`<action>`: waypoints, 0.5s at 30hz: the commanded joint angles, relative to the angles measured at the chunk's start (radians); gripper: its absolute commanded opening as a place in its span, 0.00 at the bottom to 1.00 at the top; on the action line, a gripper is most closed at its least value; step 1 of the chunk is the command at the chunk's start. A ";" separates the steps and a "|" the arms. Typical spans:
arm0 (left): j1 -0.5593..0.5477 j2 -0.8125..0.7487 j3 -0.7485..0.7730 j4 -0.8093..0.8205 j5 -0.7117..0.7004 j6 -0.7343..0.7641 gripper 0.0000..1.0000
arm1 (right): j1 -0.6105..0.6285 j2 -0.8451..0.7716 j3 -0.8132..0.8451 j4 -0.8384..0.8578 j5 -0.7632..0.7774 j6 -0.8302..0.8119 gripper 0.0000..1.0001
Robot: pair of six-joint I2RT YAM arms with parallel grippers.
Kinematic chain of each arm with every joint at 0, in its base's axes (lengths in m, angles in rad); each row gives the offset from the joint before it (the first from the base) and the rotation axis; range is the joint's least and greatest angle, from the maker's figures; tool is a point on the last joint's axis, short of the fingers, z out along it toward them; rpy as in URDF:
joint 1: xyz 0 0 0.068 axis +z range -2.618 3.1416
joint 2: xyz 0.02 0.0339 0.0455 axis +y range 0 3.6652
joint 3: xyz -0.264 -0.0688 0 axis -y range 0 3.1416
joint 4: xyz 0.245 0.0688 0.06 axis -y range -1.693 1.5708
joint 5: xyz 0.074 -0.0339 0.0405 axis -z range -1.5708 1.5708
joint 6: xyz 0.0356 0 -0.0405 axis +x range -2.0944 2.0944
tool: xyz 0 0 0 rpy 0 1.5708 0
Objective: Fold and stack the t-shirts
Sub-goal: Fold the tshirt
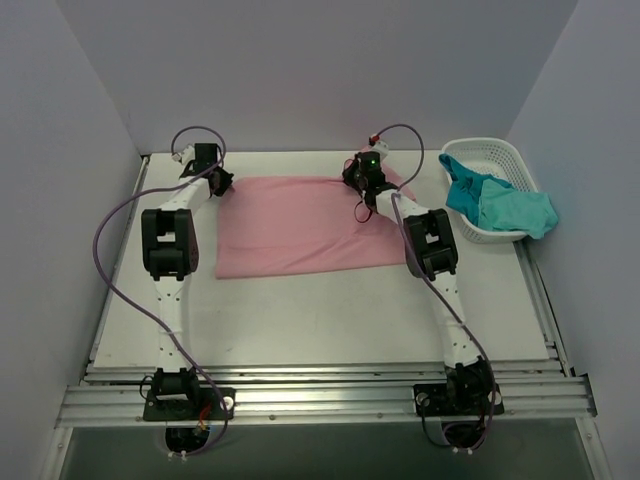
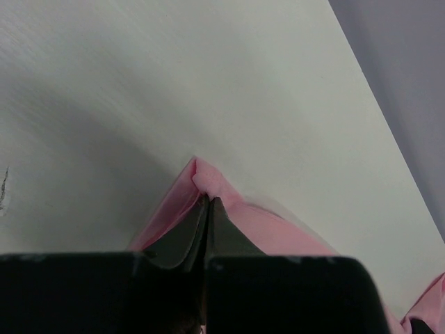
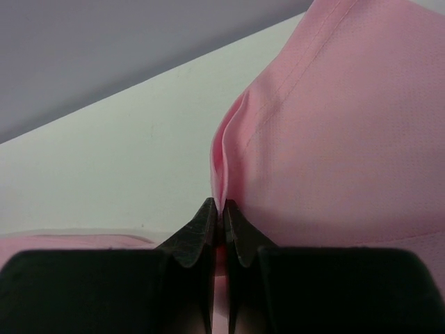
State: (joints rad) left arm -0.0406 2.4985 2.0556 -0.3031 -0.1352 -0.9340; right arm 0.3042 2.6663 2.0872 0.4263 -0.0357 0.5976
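Left gripper [image 1: 217,181]: closed tight on the far left corner of the pink t-shirt [image 1: 300,226], pinching a small peak of pink cloth right at the fingertips [image 2: 191,233] in the wrist view. Right gripper [image 1: 362,184]: closed too, clamped on the far edge short of the right end, with a vertical pleat of the stitched edge rising from between the tips.

Pink t-shirt: spread flat across the far half of the table [image 1: 330,320], between the two arms, near edge lying loose and unheld. Teal and turquoise t-shirts [image 1: 500,205]: heaped in the white basket [image 1: 487,146] at the far right, one spilling over its rim, not yet touched.

Step, by judgement: straightening the pink one before the first fold, with the far left corner and a point along the far edge secured and barely lifted off the surface. Nothing stacked so far.

Next move, likely: straighten the far edge with small, slow moves, then let go close to where it is now. Needs matched speed on both sides, as thin cloth may skew or slip out of such small pinches.

Pose: both arms reaching well forward from the bases, elbows raised mid-table, wrists tipped down at the far edge. Left forearm angled slightly inward, right forearm angled inward too.
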 commanded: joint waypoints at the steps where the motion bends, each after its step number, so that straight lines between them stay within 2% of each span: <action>1: -0.004 -0.061 -0.006 -0.036 -0.046 0.061 0.02 | -0.016 -0.092 -0.021 -0.067 0.003 -0.021 0.00; 15: -0.042 -0.234 -0.087 -0.059 -0.139 0.147 0.02 | -0.008 -0.310 -0.190 -0.066 0.033 -0.056 0.00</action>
State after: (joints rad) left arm -0.0734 2.3692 1.9797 -0.3641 -0.2314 -0.8246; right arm 0.3008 2.4691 1.9171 0.3534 -0.0280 0.5686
